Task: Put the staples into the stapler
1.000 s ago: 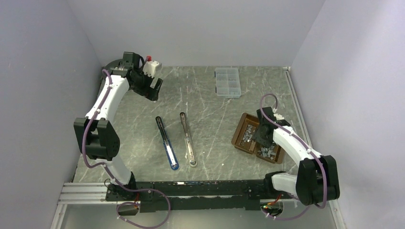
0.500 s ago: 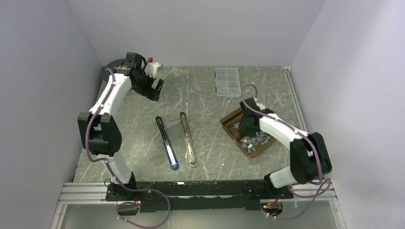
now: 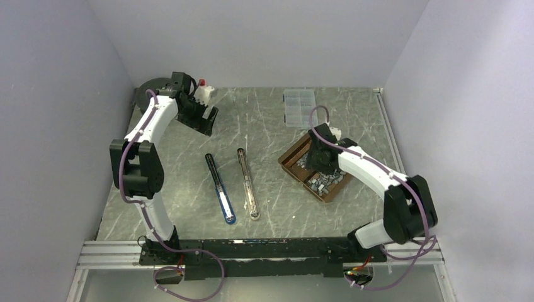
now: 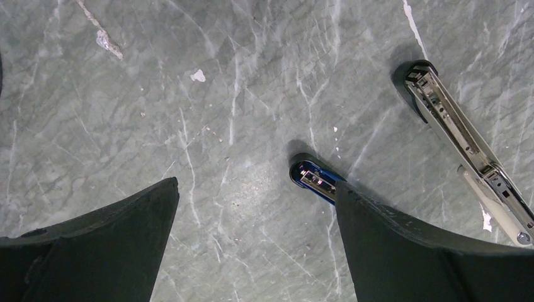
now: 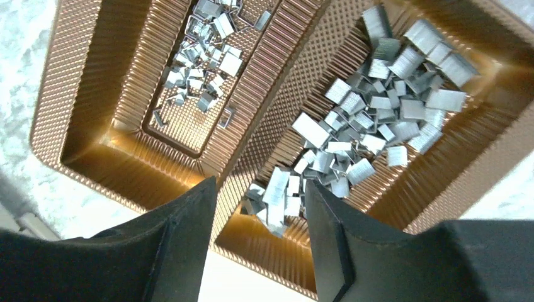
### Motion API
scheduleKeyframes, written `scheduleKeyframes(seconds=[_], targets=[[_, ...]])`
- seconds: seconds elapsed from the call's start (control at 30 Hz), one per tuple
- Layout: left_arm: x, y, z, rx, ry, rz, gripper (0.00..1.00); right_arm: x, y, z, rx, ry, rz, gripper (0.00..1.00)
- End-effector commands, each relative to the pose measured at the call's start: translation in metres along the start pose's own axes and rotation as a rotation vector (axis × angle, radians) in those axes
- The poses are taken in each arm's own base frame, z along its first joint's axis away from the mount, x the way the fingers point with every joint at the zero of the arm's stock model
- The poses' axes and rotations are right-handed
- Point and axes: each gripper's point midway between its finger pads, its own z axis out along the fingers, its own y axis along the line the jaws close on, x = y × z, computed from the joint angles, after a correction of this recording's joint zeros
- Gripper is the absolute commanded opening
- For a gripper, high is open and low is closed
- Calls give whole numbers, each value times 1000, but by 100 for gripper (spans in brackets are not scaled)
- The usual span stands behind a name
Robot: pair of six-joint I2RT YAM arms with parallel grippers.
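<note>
Two staplers lie opened flat mid-table: a blue one [image 3: 220, 189] and a silver one [image 3: 247, 182]. Silver staples [image 3: 321, 181] fill a brown two-compartment tray [image 3: 291, 157]. My right gripper [image 3: 318, 157] is partly open across the tray's middle divider; in the right wrist view [image 5: 259, 184] one finger sits each side of it, with staples [image 5: 378, 113] heaped in the right compartment and fewer [image 5: 204, 82] in the left. My left gripper [image 3: 206, 121] is open and empty above the table at the far left. Its wrist view [image 4: 256, 184] shows the blue stapler's end [image 4: 313, 178] by the right finger and the silver stapler [image 4: 460, 135] further right.
A clear plastic compartment box [image 3: 299, 108] lies at the back, just beyond the tray. Walls close off the left, right and back. The arm bases and a rail run along the near edge.
The right gripper has dragged the brown tray left and away from the near edge, turning it, towards the staplers. The left arm has shifted slightly and stays open.
</note>
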Motion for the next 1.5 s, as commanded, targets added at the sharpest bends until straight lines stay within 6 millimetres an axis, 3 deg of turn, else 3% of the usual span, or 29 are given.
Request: scheduleKeyframes(seconds=[0.0, 0.27, 0.57, 0.73, 1.13, 1.3, 1.47], targets=[[-22, 1, -7, 10, -66, 2, 99, 0, -20, -22, 33, -38, 9, 54], [-28, 0, -16, 11, -80, 11, 99, 30, -37, -9, 76, 21, 46, 48], [-28, 2, -23, -13, -84, 24, 99, 46, -42, 3, 83, 55, 51, 45], [-28, 3, -27, -25, -87, 27, 100, 48, -44, 8, 92, 55, 52, 35], [-28, 3, -34, -39, -99, 39, 99, 51, -48, 15, 117, 60, 49, 30], [-29, 3, -37, -43, -101, 40, 100, 46, -47, 11, 108, 42, 54, 14], [-29, 3, -42, -48, -104, 41, 99, 32, -48, -2, 108, 2, 46, 11]])
